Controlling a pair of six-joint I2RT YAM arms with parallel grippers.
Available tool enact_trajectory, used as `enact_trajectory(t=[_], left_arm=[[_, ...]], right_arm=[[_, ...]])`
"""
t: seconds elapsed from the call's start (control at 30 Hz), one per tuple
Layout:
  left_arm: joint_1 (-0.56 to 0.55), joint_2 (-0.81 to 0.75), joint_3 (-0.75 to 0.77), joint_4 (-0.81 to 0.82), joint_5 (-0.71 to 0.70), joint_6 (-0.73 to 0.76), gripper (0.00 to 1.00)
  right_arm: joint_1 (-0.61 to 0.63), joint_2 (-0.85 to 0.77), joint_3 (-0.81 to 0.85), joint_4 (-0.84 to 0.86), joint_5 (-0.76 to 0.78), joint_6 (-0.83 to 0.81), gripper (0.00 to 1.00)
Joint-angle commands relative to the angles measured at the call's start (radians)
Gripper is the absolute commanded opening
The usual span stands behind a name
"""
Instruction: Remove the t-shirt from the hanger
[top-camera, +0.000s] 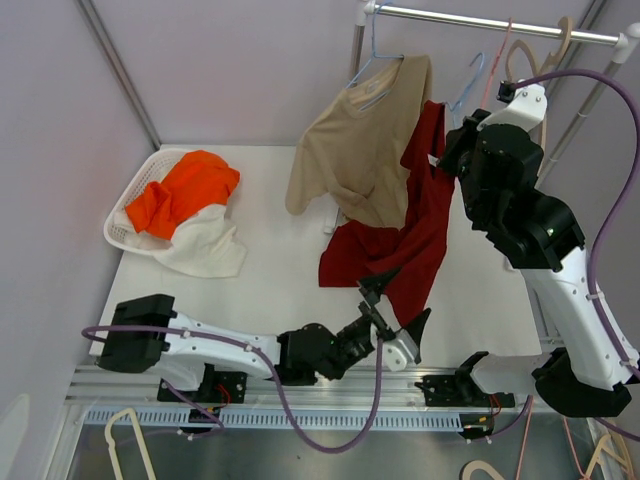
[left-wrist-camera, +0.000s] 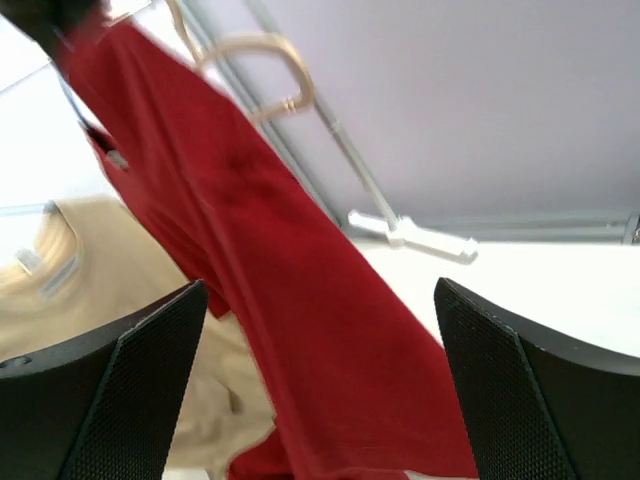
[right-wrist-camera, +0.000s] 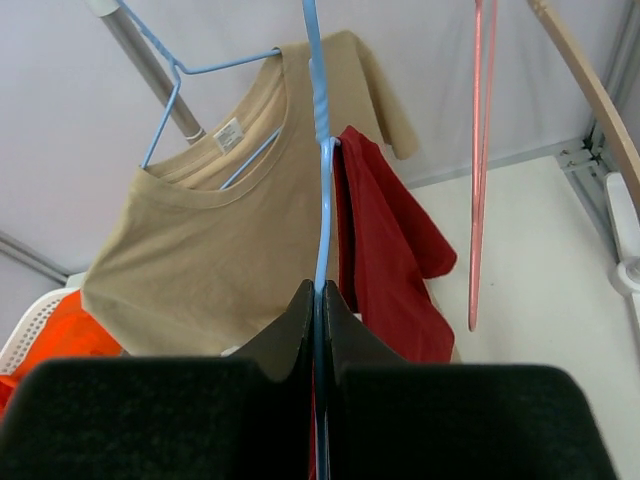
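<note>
At centre-right, the red t-shirt (top-camera: 415, 230) hangs lengthwise from the blue hanger (right-wrist-camera: 320, 200), which the right gripper (right-wrist-camera: 320, 300) pinches with fingers together at the far right, down to where, well above the table (top-camera: 270, 290), the left gripper (top-camera: 398, 303), its 2 fingers apart, is held nearer, the hem just far of it.

Soft, even light fills the overhead view; the white table (top-camera: 275, 300) is bright, and the shadows under the hanging shirts are faint. In the left wrist view the red shirt (left-wrist-camera: 300, 320) is blurred, the table (left-wrist-camera: 560, 290) glares plain white, and the left claw (left-wrist-camera: 318, 300) is dark. The right wrist view shows the tan shirt (right-wrist-camera: 200, 250) and blue hanger (right-wrist-camera: 318, 200) sharply, with the right claw (right-wrist-camera: 318, 290) a black blur.
</note>
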Motion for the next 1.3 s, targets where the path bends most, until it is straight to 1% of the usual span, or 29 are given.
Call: enact_trajectory(t=[0.0, 0.03, 0.07, 0.1, 0.17, 0.23, 0.27, 0.33, 0.37, 0.43, 0.47, 0.53, 0.57, 0.6, 0.67, 0.7, 0.73, 0.77, 0.83, 0.87, 0.97, 1.13, 1.27], left_arm=[[0.082, 0.015, 0.074, 0.033, -0.017, -0.148, 1.0], [0.102, 0.012, 0.076, -0.004, 0.029, -0.238, 1.0], [0.119, 0.011, 0.073, -0.018, 0.046, -0.268, 1.0], [0.143, 0.021, 0.079, -0.033, 0.054, -0.28, 1.0], [0.157, 0.044, 0.089, -0.039, 0.039, -0.274, 0.99], [0.176, 0.081, 0.135, -0.087, 0.031, -0.279, 0.99], [0.189, 0.093, 0.169, -0.106, 0.036, -0.288, 0.97], [0.202, 0.119, 0.185, -0.156, 0.057, -0.324, 0.93], [0.211, 0.127, 0.195, -0.159, 0.08, -0.338, 0.85], [0.216, 0.148, 0.232, -0.177, 0.092, -0.369, 0.64], [0.214, 0.155, 0.24, -0.186, 0.098, -0.371, 0.44], [0.211, 0.156, 0.272, -0.24, 0.108, -0.395, 0.19], [0.206, 0.155, 0.274, -0.249, 0.105, -0.395, 0.02], [0.188, 0.149, 0.274, -0.248, 0.08, -0.389, 0.01], [0.16, 0.13, 0.252, -0.191, 0.046, -0.346, 0.01], [0.122, 0.123, 0.241, -0.168, 0.019, -0.325, 0.01], [0.099, 0.116, 0.24, -0.151, 0.002, -0.27, 0.01], [0.05, 0.109, 0.241, -0.118, -0.018, -0.241, 0.01], [0.003, 0.104, 0.241, -0.084, -0.076, -0.163, 0.01], [-0.043, 0.092, 0.24, -0.068, -0.086, -0.138, 0.01], [-0.12, 0.067, 0.237, -0.024, -0.135, -0.063, 0.01], [-0.202, 0.027, 0.208, 0.027, -0.178, 0.034, 0.01], [-0.248, 0.03, 0.183, 0.071, -0.21, 0.048, 0.01]], right_arm=[[0.026, -0.026, 0.057, 0.026, 0.005, 0.044, 0.0], [0.037, -0.028, 0.056, 0.027, 0.008, 0.044, 0.0], [0.04, -0.03, 0.056, 0.031, 0.009, 0.043, 0.0], [0.042, -0.031, 0.056, 0.032, 0.008, 0.037, 0.0], [0.048, -0.031, 0.057, 0.034, 0.011, 0.032, 0.0], [0.048, -0.033, 0.059, 0.037, 0.008, 0.027, 0.0], [0.049, -0.033, 0.059, 0.04, 0.002, 0.027, 0.0], [0.049, -0.033, 0.057, 0.041, -0.003, 0.029, 0.0], [0.051, -0.033, 0.059, 0.043, -0.004, 0.029, 0.0], [0.051, -0.033, 0.057, 0.052, -0.003, 0.026, 0.0], [0.051, -0.03, 0.059, 0.055, 0.002, 0.017, 0.0], [0.051, -0.025, 0.062, 0.072, 0.017, 0.003, 0.0], [0.051, -0.022, 0.062, 0.081, 0.022, -0.014, 0.0], [0.051, -0.017, 0.062, 0.089, 0.025, -0.023, 0.0], [0.049, -0.01, 0.057, 0.119, 0.048, -0.04, 0.0], [0.049, 0.001, 0.048, 0.136, 0.06, -0.069, 0.0], [0.049, 0.007, 0.043, 0.17, 0.083, -0.085, 0.0], [0.049, 0.018, 0.039, 0.188, 0.098, -0.1, 0.0], [0.051, 0.045, 0.03, 0.245, 0.123, -0.147, 0.0], [0.051, 0.056, 0.031, 0.254, 0.134, -0.157, 0.0], [0.049, 0.088, 0.03, 0.277, 0.144, -0.174, 0.0], [0.046, 0.11, -0.006, 0.324, 0.16, -0.195, 0.0], [0.045, 0.131, 0.028, 0.321, 0.154, -0.2, 0.0]])
